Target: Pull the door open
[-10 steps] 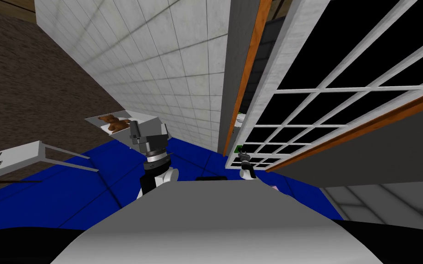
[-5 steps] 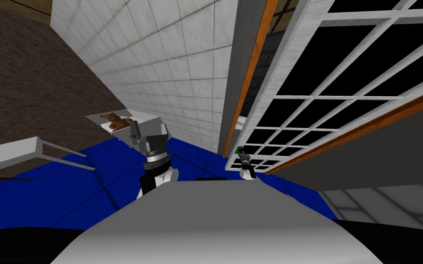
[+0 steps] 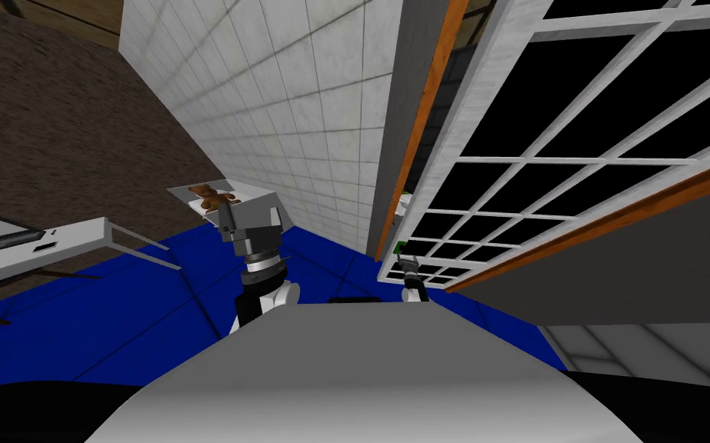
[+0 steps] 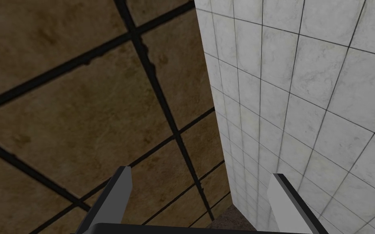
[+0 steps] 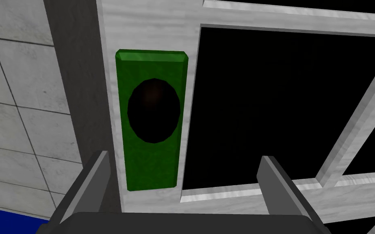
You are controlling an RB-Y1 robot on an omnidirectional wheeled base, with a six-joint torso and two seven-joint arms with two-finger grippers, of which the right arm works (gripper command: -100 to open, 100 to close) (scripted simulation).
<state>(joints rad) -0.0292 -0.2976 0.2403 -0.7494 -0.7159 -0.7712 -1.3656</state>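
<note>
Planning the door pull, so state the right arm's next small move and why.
Probably ease the right gripper forward until its open jaws straddle the dark knob on the green plate of the door. The knob lies ahead of the jaws, untouched, nearer one jaw than the other, so centre on it too.

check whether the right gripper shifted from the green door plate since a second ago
No: right gripper stays just below the green rectangular plate on the white-framed door.

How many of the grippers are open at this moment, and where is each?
2. The left gripper is open, held up at the left, away from the door. The right gripper is open, facing the dark knob on the door's green plate, gripping nothing.
</note>
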